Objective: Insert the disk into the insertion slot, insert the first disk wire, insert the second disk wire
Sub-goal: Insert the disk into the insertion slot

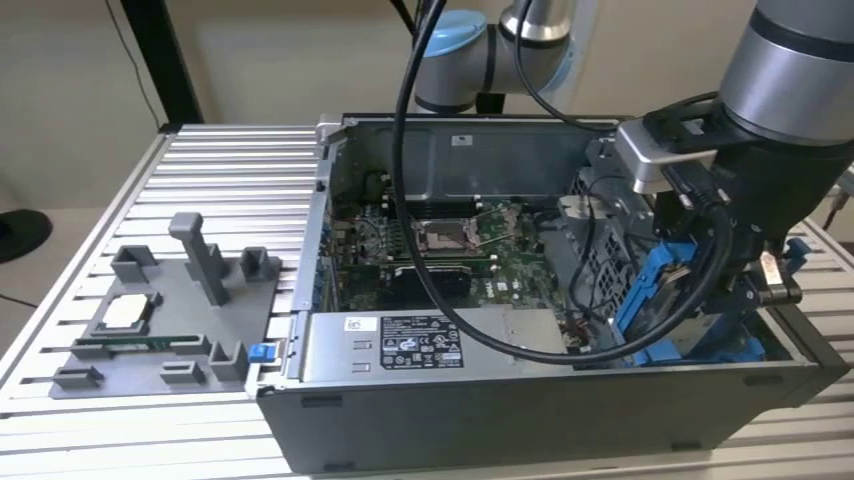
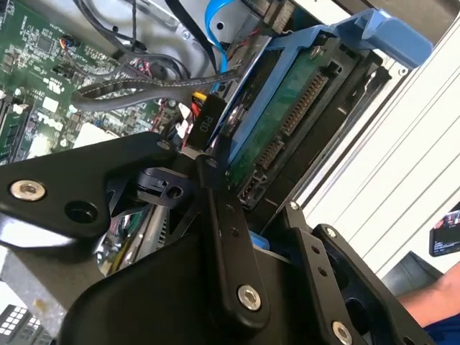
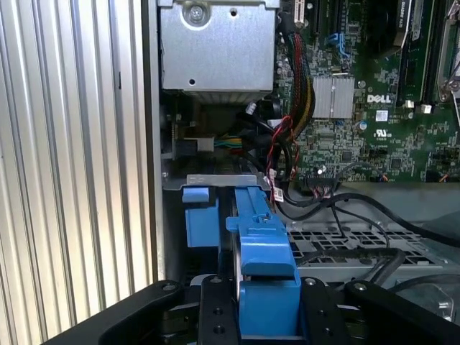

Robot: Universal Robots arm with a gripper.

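My gripper (image 3: 266, 316) is shut on the disk (image 2: 287, 122), which stands on edge in its bright blue carrier (image 3: 262, 266). The second wrist view shows the disk's green circuit board and its connector row. In the exterior view the gripper (image 1: 697, 300) holds the disk (image 1: 667, 290) tilted over the case's front corner at the exterior view's right, its lower end down among the blue rails of the insertion slot (image 1: 714, 350). The slot's blue tab (image 3: 200, 215) and grey metal edge lie just beyond the carrier. A blue flat wire (image 2: 215, 36) and a black connector on coloured wires (image 2: 205, 122) hang loose beside the disk.
The open computer case (image 1: 534, 420) lies on a slatted aluminium table (image 1: 227, 170). Inside are the motherboard (image 1: 441, 240), a grey metal box with a sticker (image 1: 427, 340) and a perforated cage (image 3: 359, 244). A grey parts fixture (image 1: 174, 320) sits at the exterior view's left. A person's arm (image 2: 435, 320) is nearby.
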